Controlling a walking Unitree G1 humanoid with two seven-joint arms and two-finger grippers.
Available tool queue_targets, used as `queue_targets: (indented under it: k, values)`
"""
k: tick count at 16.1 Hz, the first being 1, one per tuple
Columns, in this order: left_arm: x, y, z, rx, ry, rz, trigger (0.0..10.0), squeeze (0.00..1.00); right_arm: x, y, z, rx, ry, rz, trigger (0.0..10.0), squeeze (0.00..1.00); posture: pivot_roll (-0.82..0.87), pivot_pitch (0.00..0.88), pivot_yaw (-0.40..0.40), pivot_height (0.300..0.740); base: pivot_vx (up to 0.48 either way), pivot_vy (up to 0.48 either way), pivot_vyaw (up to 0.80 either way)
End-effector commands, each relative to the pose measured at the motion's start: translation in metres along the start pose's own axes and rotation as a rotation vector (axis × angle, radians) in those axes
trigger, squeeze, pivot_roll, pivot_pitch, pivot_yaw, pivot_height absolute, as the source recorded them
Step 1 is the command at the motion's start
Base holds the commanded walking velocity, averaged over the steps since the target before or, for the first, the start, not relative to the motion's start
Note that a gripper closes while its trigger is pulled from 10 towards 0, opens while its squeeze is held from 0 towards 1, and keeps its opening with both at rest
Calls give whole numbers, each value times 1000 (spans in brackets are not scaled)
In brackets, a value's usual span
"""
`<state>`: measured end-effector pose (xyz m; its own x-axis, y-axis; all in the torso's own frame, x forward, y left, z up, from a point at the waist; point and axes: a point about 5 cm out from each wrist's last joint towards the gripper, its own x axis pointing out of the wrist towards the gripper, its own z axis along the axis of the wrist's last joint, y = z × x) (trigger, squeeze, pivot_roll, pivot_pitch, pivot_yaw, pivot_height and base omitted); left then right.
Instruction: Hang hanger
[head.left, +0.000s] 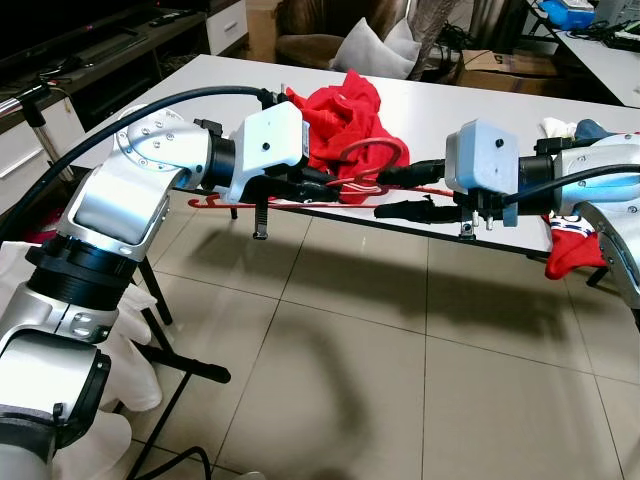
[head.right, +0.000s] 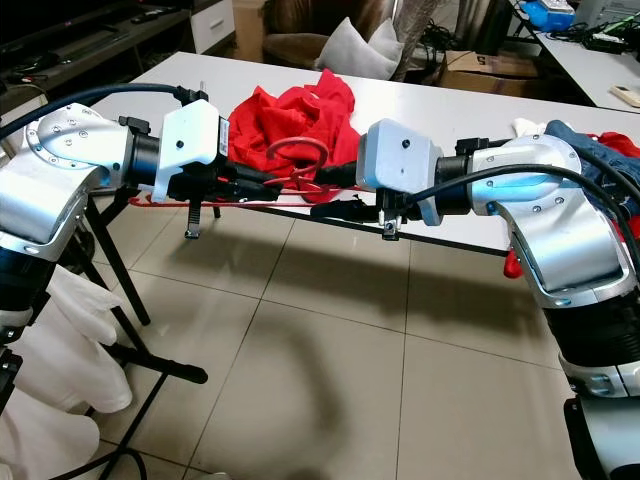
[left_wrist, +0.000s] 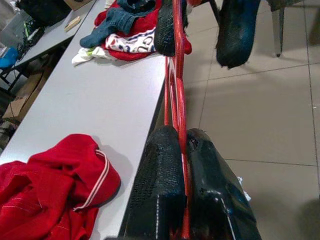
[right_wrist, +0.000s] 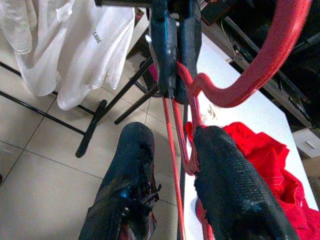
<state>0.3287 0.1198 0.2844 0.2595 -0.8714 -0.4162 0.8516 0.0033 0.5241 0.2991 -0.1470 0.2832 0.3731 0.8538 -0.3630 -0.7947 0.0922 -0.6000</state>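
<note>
A red plastic hanger (head.left: 375, 150) is held level along the front edge of the white table (head.left: 480, 90), hook upward. My left gripper (head.left: 338, 186) comes in from the left and is shut on the hanger; in the left wrist view both of its fingers (left_wrist: 160, 170) pinch the thin red bars (left_wrist: 176, 90). My right gripper (head.left: 402, 194) comes in from the right and is open. In the right wrist view its two fingers (right_wrist: 230, 175) straddle the hanger's bars just below the hook (right_wrist: 260, 65).
A crumpled red shirt (head.left: 340, 110) lies on the table behind the hanger. More clothes (left_wrist: 125, 30) are heaped at the table's right end. A black floor rack (head.left: 190, 365) with white garments (right_wrist: 75, 45) stands to my left on the tiled floor.
</note>
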Motion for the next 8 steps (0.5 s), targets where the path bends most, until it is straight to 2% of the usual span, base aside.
queue_targets:
  k: [1,2,3,4,8]
  values:
    - [-1,-1,20,72,-65,-30,0,0,3,0,-9,24,42,-8,10000,0,-97,0,-16,740,0,0,0]
    - [-1,-1,20,74,-66,-32,0,0,2,-1,-10,28,41,-12,9647,0,-97,0,-16,740,0,0,0]
    - [-1,-2,21,74,-68,-32,0,0,2,-1,-10,33,39,-14,3529,0,-97,0,-16,740,0,0,0]
    - [-1,-2,22,76,-70,-34,0,0,2,-1,-10,44,36,-9,0,0,-97,0,-18,740,0,0,0]
    - [-2,-1,25,85,-81,-26,0,0,1,1,-13,75,28,13,0,0,-99,0,-18,740,0,0,0]
